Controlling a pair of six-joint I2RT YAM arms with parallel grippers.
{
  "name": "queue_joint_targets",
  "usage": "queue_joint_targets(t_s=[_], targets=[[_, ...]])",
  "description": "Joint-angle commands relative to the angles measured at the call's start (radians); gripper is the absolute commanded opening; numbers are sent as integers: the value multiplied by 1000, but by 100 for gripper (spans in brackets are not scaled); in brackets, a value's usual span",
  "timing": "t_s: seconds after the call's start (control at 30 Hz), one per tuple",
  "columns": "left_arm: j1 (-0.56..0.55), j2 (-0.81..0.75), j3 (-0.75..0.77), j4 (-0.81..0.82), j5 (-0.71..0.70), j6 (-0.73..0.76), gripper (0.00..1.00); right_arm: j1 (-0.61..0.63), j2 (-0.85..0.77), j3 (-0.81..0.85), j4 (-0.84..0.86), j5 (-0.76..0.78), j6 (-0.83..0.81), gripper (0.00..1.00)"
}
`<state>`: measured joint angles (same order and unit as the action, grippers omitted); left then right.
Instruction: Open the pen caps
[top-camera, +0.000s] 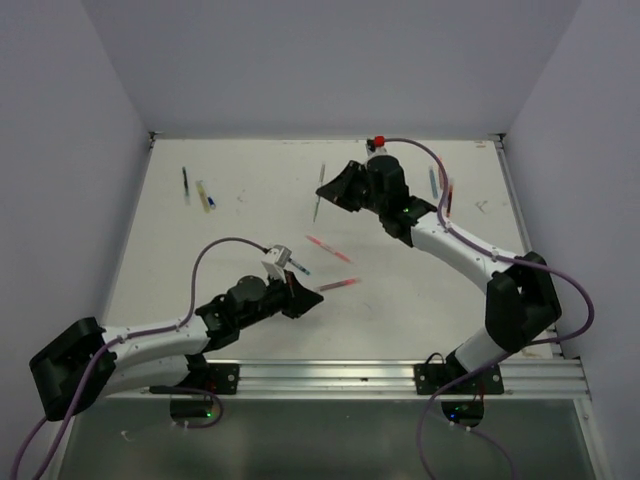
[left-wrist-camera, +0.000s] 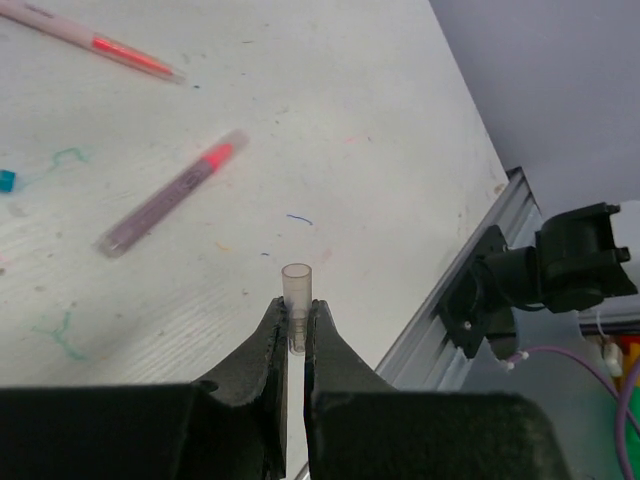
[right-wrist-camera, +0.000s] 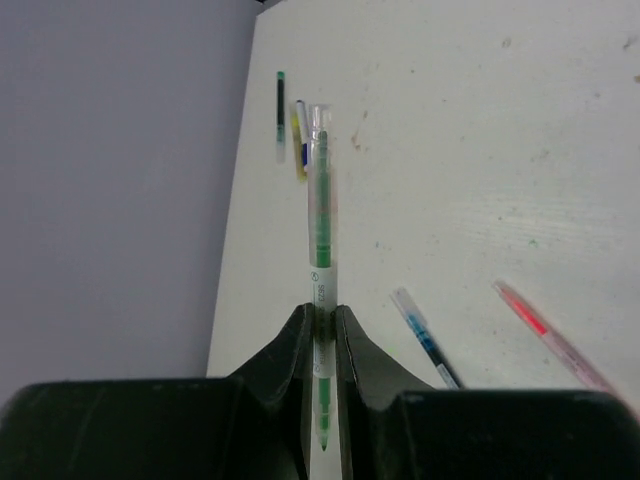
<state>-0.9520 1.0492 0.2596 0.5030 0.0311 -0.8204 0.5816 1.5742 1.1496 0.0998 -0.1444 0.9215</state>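
Observation:
My left gripper (left-wrist-camera: 295, 308) is shut on a small clear pen cap (left-wrist-camera: 296, 283), which stands up between the fingertips above the table; in the top view this gripper (top-camera: 301, 297) is at the front middle. My right gripper (right-wrist-camera: 322, 314) is shut on the barrel of a green pen (right-wrist-camera: 320, 225). The pen's bare green tip points back toward the wrist, and a clear cap (right-wrist-camera: 318, 118) sits on its far end. In the top view the right gripper (top-camera: 332, 190) holds the green pen (top-camera: 318, 206) above the back middle of the table.
Two red pens (top-camera: 330, 248) (top-camera: 338, 284) and a blue pen (top-camera: 298, 265) lie mid-table. A dark pen (top-camera: 185, 183), a yellow pen and a blue pen (top-camera: 205, 196) lie at the back left, and a few more pens (top-camera: 440, 190) at the back right. The metal rail (top-camera: 400, 375) runs along the front edge.

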Motion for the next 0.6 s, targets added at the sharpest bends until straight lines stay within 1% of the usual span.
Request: queue_joint_targets(t_s=[0.0, 0.03, 0.07, 0.1, 0.13, 0.17, 0.23, 0.3, 0.43, 0.57], targets=[[-2, -52, 15, -87, -143, 53, 0, 1, 10, 93, -226, 106, -104, 0], [-2, -57, 36, -153, -160, 64, 0, 0, 7, 99, -271, 129, -175, 0], [-1, -55, 59, -202, -183, 87, 0, 0, 4, 105, -317, 141, -212, 0], [1, -49, 85, -252, -236, 95, 0, 0, 1, 104, -403, 201, -246, 0], [5, -46, 134, -336, -262, 102, 0, -3, -3, 99, -437, 216, -312, 0], [7, -37, 148, -369, -285, 115, 0, -17, -5, 96, -507, 230, -337, 0], [19, -38, 171, -429, -330, 122, 0, -48, -16, 58, -532, 235, -398, 0], [32, -54, 165, -448, -349, 122, 0, -75, -3, 36, -577, 209, -433, 0], [90, -64, 135, -483, -350, 90, 0, -126, 42, 19, -627, 177, -507, 0], [173, -52, 98, -474, -319, 35, 0, -140, 76, -2, -637, 212, -530, 0]])
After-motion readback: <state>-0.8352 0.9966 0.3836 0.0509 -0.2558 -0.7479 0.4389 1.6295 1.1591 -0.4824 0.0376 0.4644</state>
